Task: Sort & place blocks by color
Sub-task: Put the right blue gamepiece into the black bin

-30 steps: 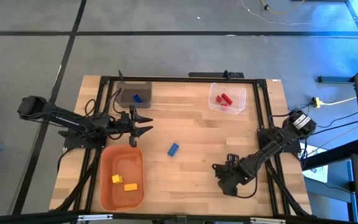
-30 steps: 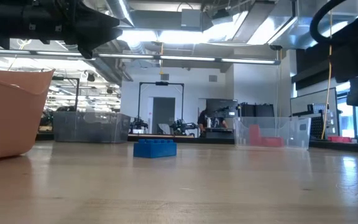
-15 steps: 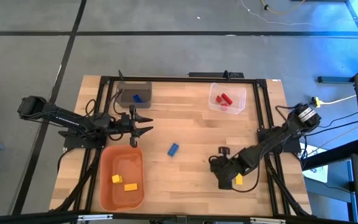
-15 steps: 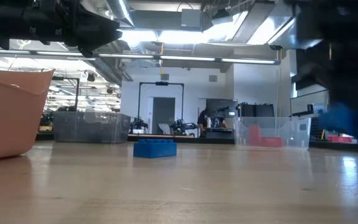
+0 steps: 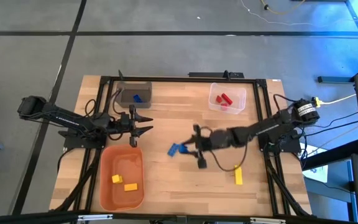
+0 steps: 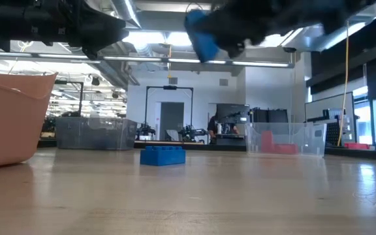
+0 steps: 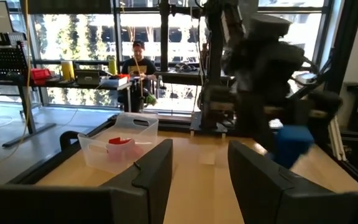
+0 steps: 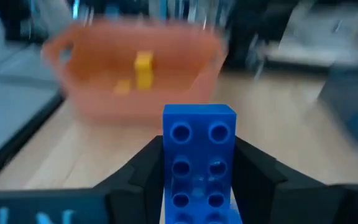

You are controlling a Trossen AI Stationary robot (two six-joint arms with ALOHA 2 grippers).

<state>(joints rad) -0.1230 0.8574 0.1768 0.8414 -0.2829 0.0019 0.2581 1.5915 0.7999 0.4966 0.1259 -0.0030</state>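
Observation:
My right gripper (image 5: 187, 149) reaches out over the middle of the table, shut on a blue block (image 8: 197, 155). That block shows high in the low view (image 6: 205, 36) and in the left wrist view (image 7: 293, 143). A second blue block (image 6: 162, 155) lies flat on the table below it. A yellow elongated block (image 5: 238, 176) lies on the table near the right side. My left gripper (image 5: 145, 124) hovers open past the far end of the orange bin (image 5: 107, 186), touching nothing. My right gripper pinches the blue block by its two side faces (image 8: 166, 168) between both fingers (image 8: 138, 171). It comes level from the table's right, pointing left. The studded face looks at the wrist camera. The block is lifted clear of the table.
The orange bin holds two yellow blocks (image 5: 116, 179) (image 5: 131, 186). A grey bin (image 5: 127, 87) at the far left holds a blue block (image 5: 138, 98). A clear bin (image 5: 236, 107) at the far right holds red blocks (image 5: 224, 98). Bare wood lies between the bins.
My right gripper has swung fast from the table's near right corner to its middle, ending with its fingers pointing left and carrying the blue block along. The yellow block it stood over now shows on the table.

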